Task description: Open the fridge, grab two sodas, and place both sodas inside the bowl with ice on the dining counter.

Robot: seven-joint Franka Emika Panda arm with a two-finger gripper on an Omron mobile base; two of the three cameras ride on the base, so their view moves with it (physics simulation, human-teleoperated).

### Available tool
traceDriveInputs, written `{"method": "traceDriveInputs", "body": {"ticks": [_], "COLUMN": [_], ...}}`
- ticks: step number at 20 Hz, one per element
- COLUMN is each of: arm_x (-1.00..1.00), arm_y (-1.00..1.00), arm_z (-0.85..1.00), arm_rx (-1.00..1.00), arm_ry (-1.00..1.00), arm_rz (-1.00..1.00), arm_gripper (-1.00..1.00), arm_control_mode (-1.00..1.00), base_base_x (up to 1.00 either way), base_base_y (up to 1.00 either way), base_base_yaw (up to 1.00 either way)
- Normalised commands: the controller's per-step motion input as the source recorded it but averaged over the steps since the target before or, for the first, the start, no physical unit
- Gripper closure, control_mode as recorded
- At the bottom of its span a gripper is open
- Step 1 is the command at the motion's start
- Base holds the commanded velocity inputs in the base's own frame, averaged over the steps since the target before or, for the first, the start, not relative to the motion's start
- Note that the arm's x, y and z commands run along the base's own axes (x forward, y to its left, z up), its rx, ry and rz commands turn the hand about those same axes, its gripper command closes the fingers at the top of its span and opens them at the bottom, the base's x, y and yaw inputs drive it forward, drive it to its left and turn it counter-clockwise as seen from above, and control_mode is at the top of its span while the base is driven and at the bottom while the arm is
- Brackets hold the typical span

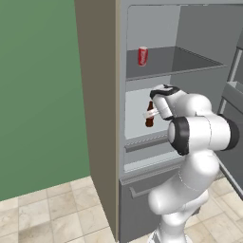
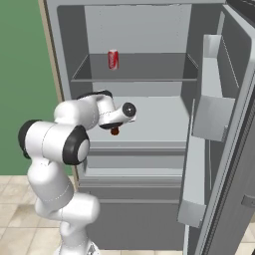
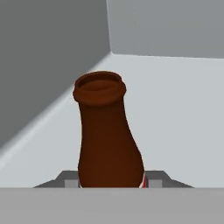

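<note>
**Inspector:** Report on the item in hand.

**Operator:** The cola bottle (image 3: 107,135) stands upright on the middle shelf of the fridge (image 1: 190,28), toward its left wall. My gripper (image 1: 150,114) is closed on the bottle's lower body; in the hand view a finger pad sits at each side of it, touching. The base looks to be on the shelf; I see no lift yet.

**Inspector:** And the second soda?

**Operator:** The red can (image 2: 113,59) stands alone on the shelf above, untouched, well apart from my hand.

**Inspector:** Fridge condition?

**Operator:** The door (image 2: 224,129) is swung wide to the right, its bins facing in. That step I count as done.

**Inspector:** Outstanding work?

**Operator:** Most of it, in my judgement. The bottle must be lifted out and carried to the bowl of ice on the dining counter, then the can fetched and placed likewise. Nothing has been delivered so far.
</note>
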Motion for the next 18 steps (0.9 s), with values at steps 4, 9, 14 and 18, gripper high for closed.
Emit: {"method": "traceDriveInputs", "body": {"ticks": [4, 9, 14, 18], "arm_x": [0.00, -0.02, -0.37, -0.56], "arm_y": [0.06, 0.00, -0.02, -0.04], "arm_z": [-0.13, -0.12, -0.05, 0.05], "arm_rx": [0.00, 0.00, 0.01, 0.07], "arm_ry": [0.06, 0.02, -0.01, -0.01], "arm_rz": [0.01, 0.00, 0.00, 0.00], "arm_gripper": [1.00, 1.00, 1.00, 1.00], "arm_control_mode": [-1.00, -1.00, -1.00, -1.00], "base_base_x": [0.00, 0.00, 0.00, 0.00], "base_base_y": [0.00, 0.00, 0.00, 0.00], "base_base_yaw": [0.00, 0.00, 0.00, 0.00]}}
